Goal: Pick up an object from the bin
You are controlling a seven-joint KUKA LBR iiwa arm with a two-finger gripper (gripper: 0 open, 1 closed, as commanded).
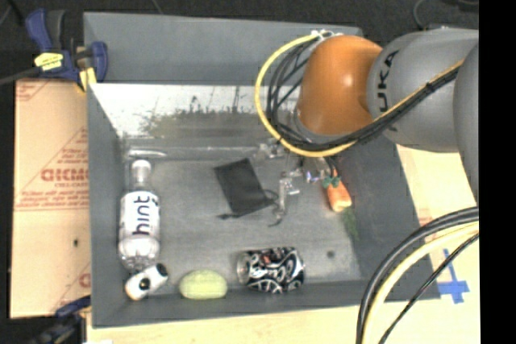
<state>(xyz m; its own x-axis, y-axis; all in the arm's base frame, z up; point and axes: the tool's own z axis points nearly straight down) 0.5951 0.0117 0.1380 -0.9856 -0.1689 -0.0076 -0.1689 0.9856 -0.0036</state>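
Gripper (280, 199) is hovering just beside the black pouch (240, 185); whether it's open, I cannot tell. Centring over it seems next.

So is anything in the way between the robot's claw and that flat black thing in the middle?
Nothing visible is. The gripper sits right at the right edge of the flat black thing. The small orange thing lies on the gripper's far side, and the bottle lies off by the view's left wall.
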